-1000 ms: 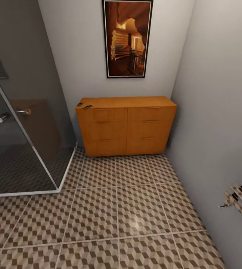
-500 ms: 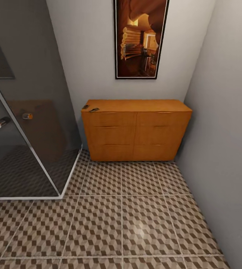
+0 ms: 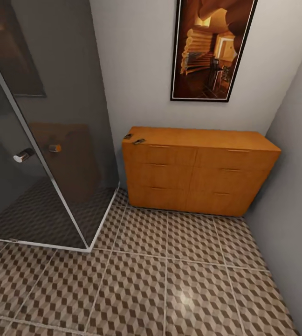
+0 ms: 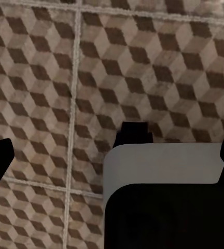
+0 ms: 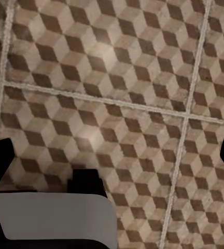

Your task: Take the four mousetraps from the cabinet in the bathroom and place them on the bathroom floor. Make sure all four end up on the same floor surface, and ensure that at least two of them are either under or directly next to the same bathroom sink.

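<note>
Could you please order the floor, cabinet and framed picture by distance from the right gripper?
1. bathroom floor, directly before the right gripper.
2. cabinet, ahead, against the far wall.
3. framed picture, on the wall above the cabinet.

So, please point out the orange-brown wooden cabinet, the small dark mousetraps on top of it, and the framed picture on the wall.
Orange-brown wooden cabinet (image 3: 195,179): head view, drawer fronts.
Small dark mousetraps (image 3: 139,141): head view, on one at the cabinet top's corner.
Framed picture (image 3: 212,49): head view, its middle.

no legible txt, labels or nos. anywhere, incl. wall picture (image 3: 211,49)
</note>
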Controlling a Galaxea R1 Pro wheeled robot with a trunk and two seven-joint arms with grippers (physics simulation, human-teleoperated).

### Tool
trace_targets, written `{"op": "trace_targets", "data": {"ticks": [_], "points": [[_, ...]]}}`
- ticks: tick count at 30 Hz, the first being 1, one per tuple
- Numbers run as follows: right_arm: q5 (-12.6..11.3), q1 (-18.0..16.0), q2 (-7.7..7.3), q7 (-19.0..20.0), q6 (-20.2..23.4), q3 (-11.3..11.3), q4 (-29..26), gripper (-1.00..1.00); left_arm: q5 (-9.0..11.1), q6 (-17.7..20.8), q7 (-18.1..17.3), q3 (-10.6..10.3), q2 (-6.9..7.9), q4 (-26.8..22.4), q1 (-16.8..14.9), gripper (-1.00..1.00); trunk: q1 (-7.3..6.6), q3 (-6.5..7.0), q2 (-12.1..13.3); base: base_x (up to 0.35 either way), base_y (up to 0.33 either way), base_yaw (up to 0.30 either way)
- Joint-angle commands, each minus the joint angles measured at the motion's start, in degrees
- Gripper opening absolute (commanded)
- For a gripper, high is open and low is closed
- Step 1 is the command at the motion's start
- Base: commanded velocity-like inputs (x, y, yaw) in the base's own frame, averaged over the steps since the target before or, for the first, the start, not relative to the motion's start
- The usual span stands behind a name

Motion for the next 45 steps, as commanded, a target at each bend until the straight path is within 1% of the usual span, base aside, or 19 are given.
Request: {"op": "trace_targets", "data": {"ticks": [1,10,26,45], "points": [[-0.47,-0.01,-0.02,-0.27,-0.1,0.49,-0.08,1.0,0.29,-0.2,0.01,-0.41,-0.07,0.19,-0.05,1.0,0.03,-0.05,-0.02,0.314,0.0,0.217],[-0.47,-0.01,-0.14,-0.33,0.06,0.44,-0.06,1.0,0.26,-0.2,-0.01,-0.41,-0.07,0.17,-0.05,1.0,0.03,-0.05,-0.02,0.315,0.0,0.078],[-0.45,-0.01,-1.09,-0.36,0.16,0.48,0.01,1.0,0.23,-0.2,-0.14,-0.45,-0.15,0.12,-0.05,1.0,0.03,-0.06,-0.02,0.33,0.0,0.005],[-0.38,-0.01,-1.2,-0.36,0.07,0.48,0.01,1.0,0.18,-0.2,-0.17,-0.49,-0.16,0.12,-0.05,1.0,0.03,-0.06,-0.02,0.333,0.0,0.0]]}}
